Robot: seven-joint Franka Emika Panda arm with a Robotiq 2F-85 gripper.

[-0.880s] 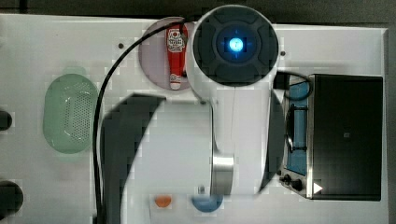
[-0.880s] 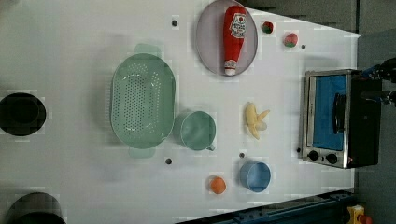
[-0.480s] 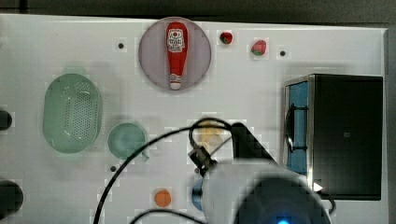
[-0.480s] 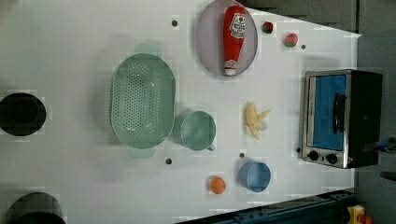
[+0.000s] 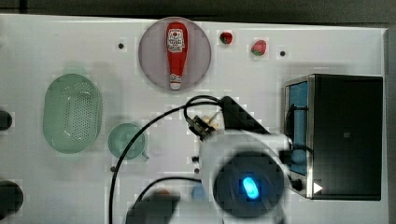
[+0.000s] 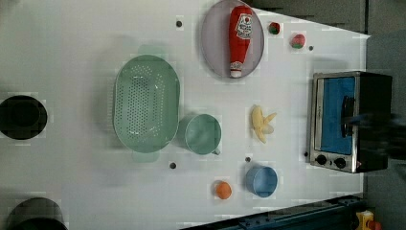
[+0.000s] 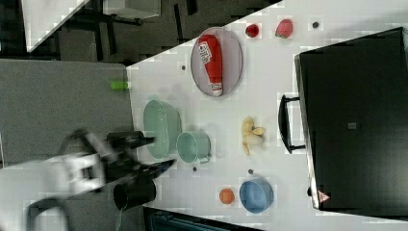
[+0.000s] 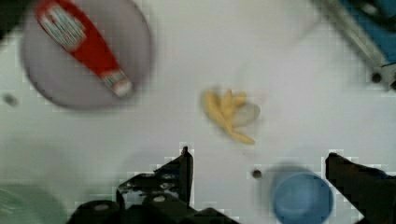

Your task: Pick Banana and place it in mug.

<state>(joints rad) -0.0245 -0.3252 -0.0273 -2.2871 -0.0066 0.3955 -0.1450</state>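
the pincer hangs spread wide above the white bench, gripping nothing, its two dark fingers apart in the wrist view with the blue bowl showing between them. the banana lies flat on the bench, untouched, between the mug and the toaster oven in the left view. the mint-green mug stands upright just beside the oval colander. a ketchup bottle rests on a round plate; two strawberries sit near the bench's far edge, and an orange ball lies beside the blue bowl.
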